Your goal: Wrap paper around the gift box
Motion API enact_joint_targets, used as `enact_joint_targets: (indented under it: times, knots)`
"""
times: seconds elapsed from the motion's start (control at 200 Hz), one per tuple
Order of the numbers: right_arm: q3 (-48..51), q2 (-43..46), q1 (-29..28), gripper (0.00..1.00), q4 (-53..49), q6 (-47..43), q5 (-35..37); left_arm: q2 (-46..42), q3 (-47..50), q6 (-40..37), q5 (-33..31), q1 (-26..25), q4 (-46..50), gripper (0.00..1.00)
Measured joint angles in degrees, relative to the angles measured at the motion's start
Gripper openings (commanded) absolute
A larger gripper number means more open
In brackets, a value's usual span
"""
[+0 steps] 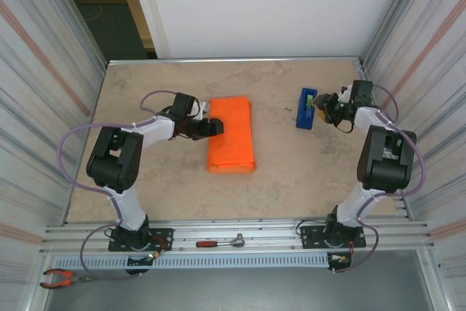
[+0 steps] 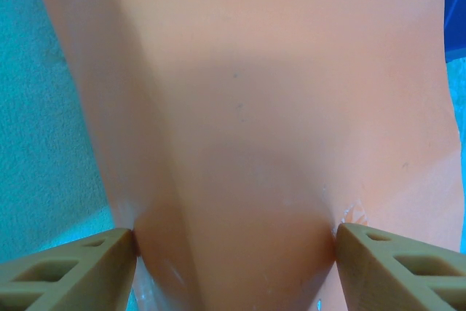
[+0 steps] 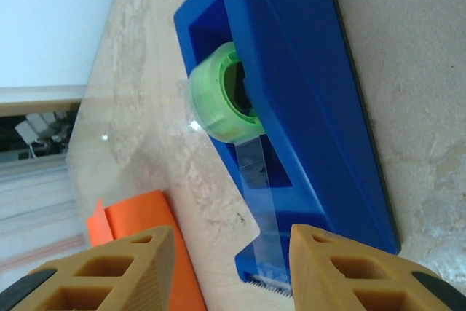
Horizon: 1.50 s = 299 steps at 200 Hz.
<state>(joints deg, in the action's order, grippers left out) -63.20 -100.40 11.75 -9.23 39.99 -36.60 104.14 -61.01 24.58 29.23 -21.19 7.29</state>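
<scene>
The orange paper [image 1: 231, 136] lies folded into a long bundle at the table's middle. The gift box is hidden inside it. My left gripper [image 1: 212, 127] reaches in from the left at the bundle's upper left edge. In the left wrist view its fingertips [image 2: 109, 253] press against both sides of the paper [image 2: 247, 107], so the left gripper [image 2: 234, 245] is part open around the wrapped bundle. My right gripper [image 1: 322, 108] hovers at the right of the table, and in its wrist view the right gripper [image 3: 231, 267] is open, with nothing held.
A blue tape dispenser [image 1: 306, 108] with a green roll [image 3: 222, 96] sits just under the right gripper, its clear strip running down to the cutter [image 3: 269, 278]. A ratchet [image 1: 222, 241] and pliers [image 1: 62, 277] lie on the front rail. Corrugated walls close in both sides.
</scene>
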Motion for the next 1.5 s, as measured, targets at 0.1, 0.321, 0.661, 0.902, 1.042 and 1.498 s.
enact_joint_targets:
  times: [0.1,0.321,0.661,0.902,1.042,1.498]
  knots:
    - [0.00,-1.77,-0.04,0.41,0.57,-0.20,-1.36,0.00,0.00,0.00,0.00,0.00,-0.02,0.71]
    - [0.00,-4.59,-0.07,0.36,1.27,-0.39,-2.84,0.00,0.00,0.00,0.00,0.00,-0.02,0.71]
    - [-0.15,-5.57,-0.22,0.27,1.75,-1.49,-4.02,0.00,0.00,-0.20,0.00,0.00,0.00,0.71]
    - [-0.90,-6.51,-0.52,0.12,2.14,-1.66,-4.26,0.00,0.00,-0.22,0.02,0.00,0.00,0.71]
    - [-0.92,-6.51,-0.52,0.00,2.21,-1.62,-4.66,0.00,0.00,-0.22,0.02,0.00,0.00,0.71]
    - [5.03,1.86,-0.52,0.00,7.74,3.37,-5.46,0.00,0.00,-0.24,0.00,0.00,0.00,0.70]
